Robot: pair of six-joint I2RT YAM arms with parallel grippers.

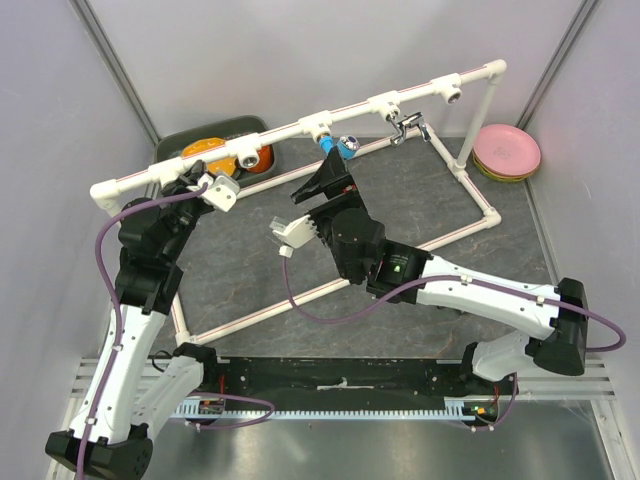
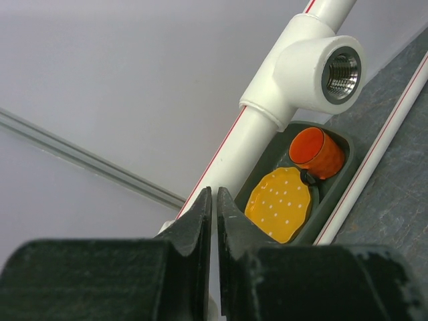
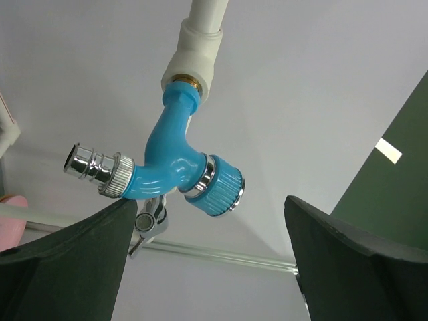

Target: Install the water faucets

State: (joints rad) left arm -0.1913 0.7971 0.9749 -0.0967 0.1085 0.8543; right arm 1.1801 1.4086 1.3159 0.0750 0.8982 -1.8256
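1. Right end effector (image 1: 308, 208): fingers spread wide, empty, just short of blue faucet (image 3: 164, 150).
2. Faucet hangs from tee socket (image 3: 194, 57), straight ahead between fingers; seating depth unclear.
3. Right arm nearer.

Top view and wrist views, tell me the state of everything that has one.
blue faucet, screwed in, untouched.
chrome faucet, screwed in too, it seems.
left tee socket, empty.
left end effector, shut, holding nothing.
right end effector, open wide below the blue faucet.
pink plates, stacked.
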